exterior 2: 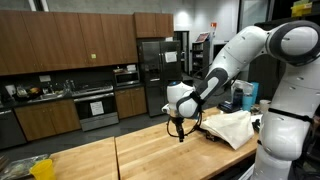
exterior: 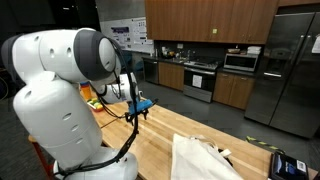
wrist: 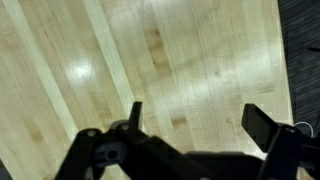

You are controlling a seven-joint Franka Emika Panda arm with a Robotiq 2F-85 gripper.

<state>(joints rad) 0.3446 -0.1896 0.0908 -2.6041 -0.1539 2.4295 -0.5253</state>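
Hanging open and empty, the gripper (exterior 2: 179, 133) floats over the wooden table (exterior 2: 130, 150) (the white cloth (exterior 2: 235, 128) lies near, not touching), so dropping too low might bang it on the wood

An exterior view sits close behind the arm (exterior: 50, 90); both exterior views share the wooden table (exterior 2: 90, 155). Wrist view hangs close above it, facing down.

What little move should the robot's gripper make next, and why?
Probably slide sideways toward the white cloth: the gripper hangs open over the wooden table, holding nothing, and the cloth lies nearest.
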